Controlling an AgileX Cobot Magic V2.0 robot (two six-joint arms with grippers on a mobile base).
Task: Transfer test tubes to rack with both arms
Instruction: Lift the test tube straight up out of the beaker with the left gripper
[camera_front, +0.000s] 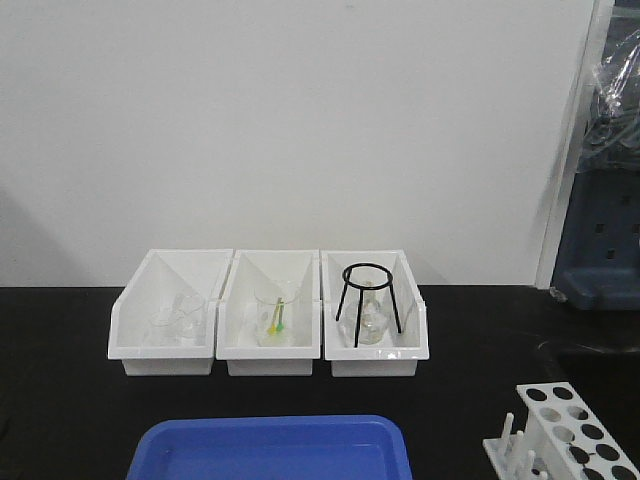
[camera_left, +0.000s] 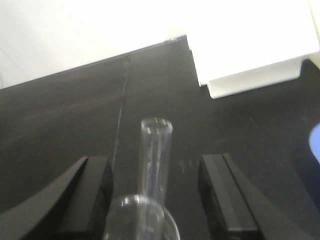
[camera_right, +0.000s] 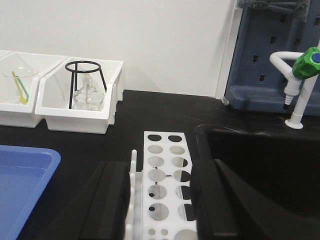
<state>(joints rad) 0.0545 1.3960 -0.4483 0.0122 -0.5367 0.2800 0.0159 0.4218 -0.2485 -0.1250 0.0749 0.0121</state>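
The left pincer (camera_left: 156, 165) is spread wide, and one clear test tube (camera_left: 157, 150) sits between its jaws, touching neither, a little nearer the left jaw than the right. The tube's open mouth points away from the wrist. Whether it lies flat or leans I cannot tell, and a curved glass rim (camera_left: 135, 212) at the bottom edge of that view may belong to some other vessel. I take the step in hand to be the grasp. To do it well, first shift the wrist so that the tube is centred. Then close slowly and squarely on the straight wall below the mouth, with only enough pressure to keep smooth glass from slipping, so neither jaw pushes it sideways across the black table (camera_left: 60, 125). Beyond the tube are the corner of a white bin (camera_left: 250, 55) and, at the right edge, the blue tray (camera_left: 315, 150). The lift should clear the tray before crossing to the other side. There the right pincer (camera_right: 159, 167) has its jaws apart on either side of the rack (camera_right: 162, 150), the left jaw by the pegs and the right along the outer row of holes. I cannot tell whether they press it or only flank it. If the rack is being steadied, it should be kept level. The holes in view are empty, so the far ones, away from the jaws, look the easiest targets. The black sink (camera_right: 260, 160) is just beside the rack, so the tube should come in upright and from the tray side.
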